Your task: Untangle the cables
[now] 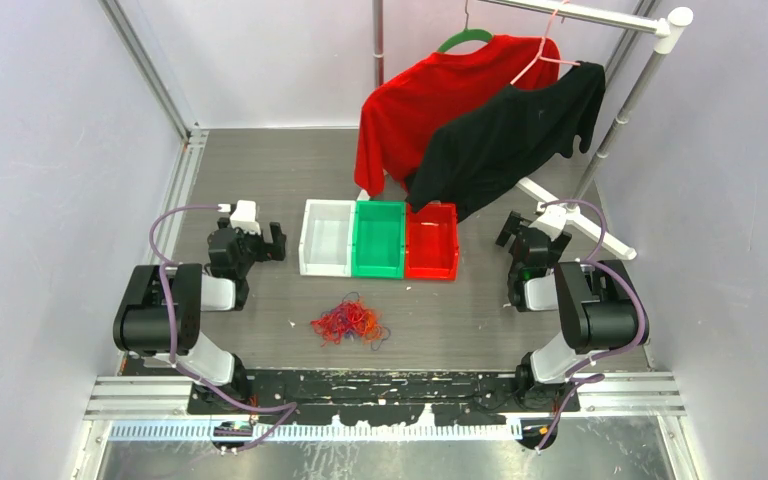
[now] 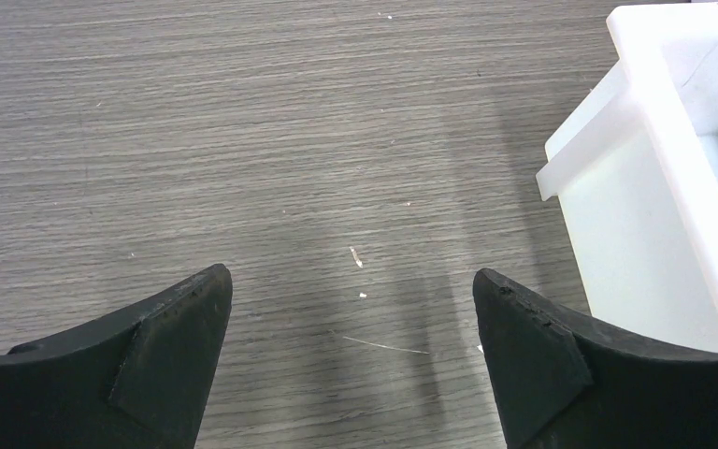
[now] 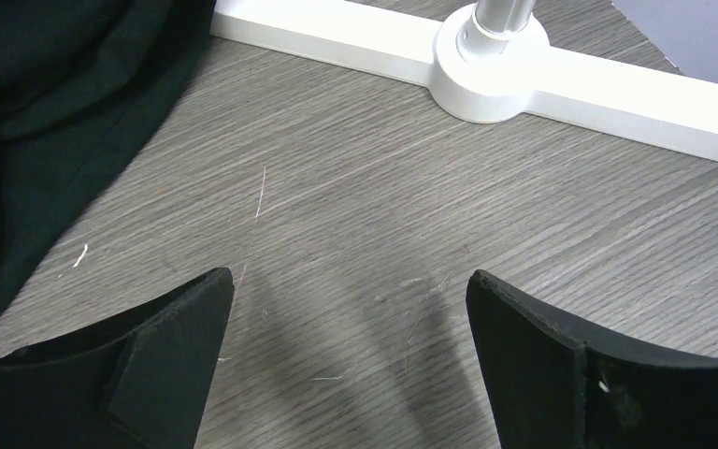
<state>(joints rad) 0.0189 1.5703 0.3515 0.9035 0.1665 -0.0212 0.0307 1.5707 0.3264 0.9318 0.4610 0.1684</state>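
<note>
The cables lie as one tangled bundle of thin red, orange and purple wires on the grey table, near the front middle. My left gripper is open and empty, well to the left and behind the bundle, next to the white bin. In the left wrist view it hangs over bare table. My right gripper is open and empty, far right of the bundle. In the right wrist view it is over bare table too. The cables show in neither wrist view.
Three bins stand in a row behind the cables: white, green and red. The white bin also shows in the left wrist view. A clothes rack base stands at the back right with a red shirt and a black shirt hanging.
</note>
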